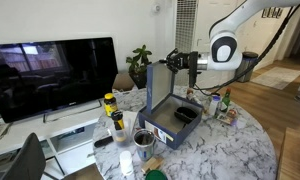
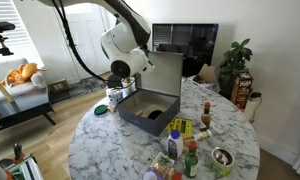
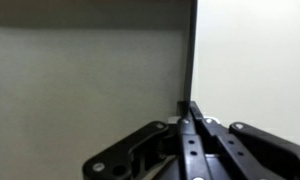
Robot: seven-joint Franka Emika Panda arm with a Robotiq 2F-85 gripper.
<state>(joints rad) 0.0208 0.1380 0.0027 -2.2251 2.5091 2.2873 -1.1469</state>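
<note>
The gripper point(image 3: 190, 108) is right up against the lid point(image 3: 90, 70), and the fingers point(image 3: 187, 135) are pressed together, pinching that lid's thin side edge. In both exterior views the box point(image 1: 175, 122) point(image 2: 148, 108) sits near the middle of the marble table point(image 1: 240, 140), with its lid point(image 1: 160, 82) point(image 2: 162, 72) standing upright behind the open tray. The gripper point(image 1: 176, 62) point(image 2: 146, 52) is high on the lid's edge, near a top corner.

The panel looks thin, flat and stiff, and probably light, swinging on a hinge at the back. A hold high on the free edge, far from the hinge, looks best for leverage. The smooth face offers little friction, so a shallow pinch could slip. The light box might also skate on the polished stone. There are bottles point(image 2: 175, 140) close by and a dark item point(image 2: 153, 113) in the tray.
</note>
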